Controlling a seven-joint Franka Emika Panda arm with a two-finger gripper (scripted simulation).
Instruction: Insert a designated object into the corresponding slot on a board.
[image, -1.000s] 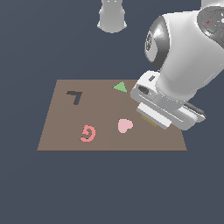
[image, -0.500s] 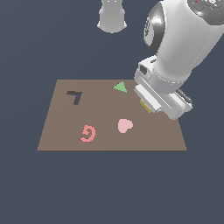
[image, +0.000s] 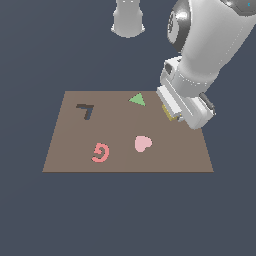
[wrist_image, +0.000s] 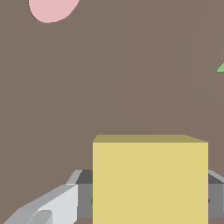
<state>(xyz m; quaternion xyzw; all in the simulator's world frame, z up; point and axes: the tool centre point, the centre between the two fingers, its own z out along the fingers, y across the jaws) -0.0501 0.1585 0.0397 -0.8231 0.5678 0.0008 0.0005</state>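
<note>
The flat yellow square block (wrist_image: 150, 179) fills the near part of the wrist view, with a grey finger (wrist_image: 61, 205) against each side. My gripper (image: 170, 114) is shut on it and holds it over the right part of the brown board (image: 65, 150), just right of the green triangle (image: 137, 99). In the exterior view only a yellow edge of the block (image: 168, 115) shows under the hand. The square slot is not in view; my arm covers that part of the board. The wrist view shows plain board (wrist_image: 109, 87) beyond the block.
A dark L-shaped cutout (image: 85, 110) is at the board's far left. A pink spiral piece (image: 101, 152) and the pink heart (image: 142, 143) lie on the near half. The heart (wrist_image: 52, 8) and the triangle's tip (wrist_image: 221, 68) show in the wrist view. The robot base (image: 128, 17) stands behind.
My hand has moved toward the exterior view's left and up in the picture, carrying the yellow block with it. The other pieces have not moved.
</note>
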